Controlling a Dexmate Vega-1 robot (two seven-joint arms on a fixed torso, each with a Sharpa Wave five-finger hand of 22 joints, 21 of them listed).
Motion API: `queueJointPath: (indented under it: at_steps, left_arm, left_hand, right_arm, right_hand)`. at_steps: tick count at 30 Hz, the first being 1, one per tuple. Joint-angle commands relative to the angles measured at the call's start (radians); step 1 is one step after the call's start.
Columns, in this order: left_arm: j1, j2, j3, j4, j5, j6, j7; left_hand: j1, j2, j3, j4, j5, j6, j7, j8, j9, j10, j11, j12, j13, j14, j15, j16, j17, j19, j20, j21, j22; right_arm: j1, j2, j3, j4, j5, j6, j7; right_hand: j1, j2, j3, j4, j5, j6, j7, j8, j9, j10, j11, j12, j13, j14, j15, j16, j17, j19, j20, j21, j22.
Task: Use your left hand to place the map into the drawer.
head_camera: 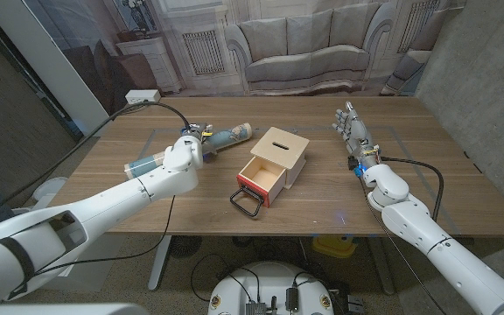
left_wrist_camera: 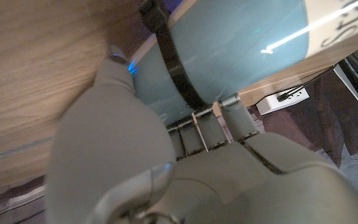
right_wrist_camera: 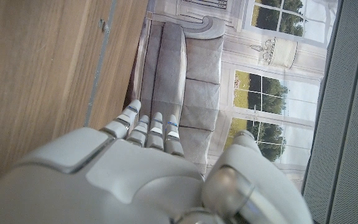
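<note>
- The wooden table fills the middle of the head view, both arms coming in from the bottom corners, a printed sofa backdrop across the top.
- Left arm slants up from the lower left; the left hand sits left of centre on the map, a rolled blue-grey tube lying across the table. In the left wrist view the map presses right against the hand, a dark band round the roll. I judge the fingers are wrapped on it, though the grip itself is hidden behind the hand's back.
- Why there? The roll's far end points toward the box, so a short carry right looks enough.
- The drawer, red-edged, stands pulled out of its wooden box at centre, dark wire handle facing the camera. What shows of its inside looks bare.
- Right hand, upper right, stands with fingers straight and apart, holding nothing, well clear of the drawer, likely parked out of the way.
</note>
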Motion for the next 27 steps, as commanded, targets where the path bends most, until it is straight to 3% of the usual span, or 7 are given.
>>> queueJointPath:
  at_steps: [1,11,19,27]
  left_arm:
    - [0.025,0.012,-0.034,-0.036,-0.014,0.002,0.041]
    - [0.063,0.017,-0.082,-0.063,-0.040,-0.022,0.113]
    - [0.068,0.033,-0.098,-0.101,-0.048,-0.015,0.111]
    - [0.103,0.053,-0.174,-0.159,-0.129,-0.030,0.113]
  left_hand:
    - [0.098,0.102,0.006,-0.001,-0.003,0.006,0.008,-0.001,0.003,0.005,-0.001,-0.006,0.005,0.011,-0.076,0.000,0.004,0.004,-0.002,0.001,0.002]
    - [0.099,0.102,0.014,0.004,-0.004,-0.011,0.002,-0.012,0.004,-0.015,0.002,-0.020,0.008,-0.012,-0.069,-0.015,0.005,-0.007,-0.001,-0.004,0.002]
    - [0.098,0.104,0.018,0.007,-0.005,-0.004,0.003,-0.012,0.004,-0.008,0.001,-0.020,0.009,-0.010,-0.072,-0.015,0.007,-0.006,-0.001,-0.004,0.002]
    - [0.096,0.104,0.024,0.011,-0.005,-0.014,0.000,-0.019,0.005,-0.019,0.006,-0.028,0.010,-0.022,-0.064,-0.021,0.008,-0.018,0.001,-0.009,0.002]
  right_arm:
    - [-0.002,0.001,0.002,-0.008,-0.003,0.004,-0.005]
    - [-0.011,-0.002,0.006,-0.015,-0.003,0.005,-0.009]
    - [-0.015,0.001,0.007,-0.007,-0.003,0.020,-0.001]
    - [-0.021,0.004,0.011,-0.006,0.001,0.031,0.000]
  right_hand:
    - [0.003,0.005,0.002,-0.006,-0.004,0.004,0.002,-0.002,0.001,0.000,0.001,-0.001,0.002,-0.003,0.004,-0.002,0.003,0.010,-0.016,0.000,0.003]
    - [0.002,0.005,0.002,-0.006,-0.005,0.003,0.002,-0.003,0.001,0.000,-0.001,-0.001,0.002,-0.002,0.003,-0.001,0.003,0.011,-0.016,-0.003,0.003]
    - [0.002,0.006,0.001,-0.007,-0.005,0.004,0.002,-0.002,0.001,-0.001,-0.001,-0.001,0.002,-0.001,0.003,-0.001,0.003,0.011,-0.016,-0.004,0.003]
    - [0.002,0.006,0.001,-0.007,-0.005,0.004,0.003,-0.002,0.001,0.000,0.000,-0.001,0.002,-0.002,0.004,-0.002,0.003,0.012,-0.016,-0.006,0.003]
